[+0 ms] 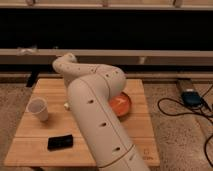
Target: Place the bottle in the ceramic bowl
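The orange-red ceramic bowl (121, 104) sits on the right half of the wooden table (35, 142), partly covered by my arm (95, 110). My arm bends over the table's middle, with the wrist (65, 65) at the back left. My gripper (67, 100) reaches down to the table left of the bowl and is mostly hidden behind the arm. A small cream piece (65, 105) shows at the arm's left edge there. It may be the bottle. I cannot tell whether it is held.
A white paper cup (38, 109) stands at the table's left. A flat black object (60, 142) lies near the front edge. A blue device with cables (190, 97) lies on the floor to the right. A dark wall with rails runs behind.
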Available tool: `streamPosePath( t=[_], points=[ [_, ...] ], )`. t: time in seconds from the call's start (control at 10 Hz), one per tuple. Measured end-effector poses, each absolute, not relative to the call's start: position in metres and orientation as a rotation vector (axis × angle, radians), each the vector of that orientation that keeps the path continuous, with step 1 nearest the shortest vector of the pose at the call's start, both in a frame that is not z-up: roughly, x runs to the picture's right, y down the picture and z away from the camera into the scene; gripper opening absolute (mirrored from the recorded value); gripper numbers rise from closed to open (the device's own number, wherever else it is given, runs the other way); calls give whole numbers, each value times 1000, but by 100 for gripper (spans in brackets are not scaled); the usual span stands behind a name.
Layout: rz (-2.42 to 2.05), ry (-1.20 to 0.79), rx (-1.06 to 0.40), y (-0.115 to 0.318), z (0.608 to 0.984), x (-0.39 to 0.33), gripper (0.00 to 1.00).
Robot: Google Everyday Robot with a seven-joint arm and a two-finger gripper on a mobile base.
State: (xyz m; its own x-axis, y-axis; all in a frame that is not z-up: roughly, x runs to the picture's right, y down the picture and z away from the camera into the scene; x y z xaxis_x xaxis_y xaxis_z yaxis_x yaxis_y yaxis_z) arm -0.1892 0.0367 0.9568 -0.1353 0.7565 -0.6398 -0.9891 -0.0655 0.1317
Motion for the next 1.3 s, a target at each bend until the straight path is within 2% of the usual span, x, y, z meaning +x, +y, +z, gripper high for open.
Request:
streamPosePath(
  t=[0.1,0.4,0.5,0.7,1.1,1.3],
  points=[
    [1602,658,-483,41,960,-187,56],
    [1607,683,-514,48,960,-177,24],
    [1614,670,-524,48,958,-175,16],
    [1626,617,-545,38,938,-170,0],
    [1630,540,-519,18,876,-147,0],
    [1642,533,-498,22,857,-124,0]
  ],
)
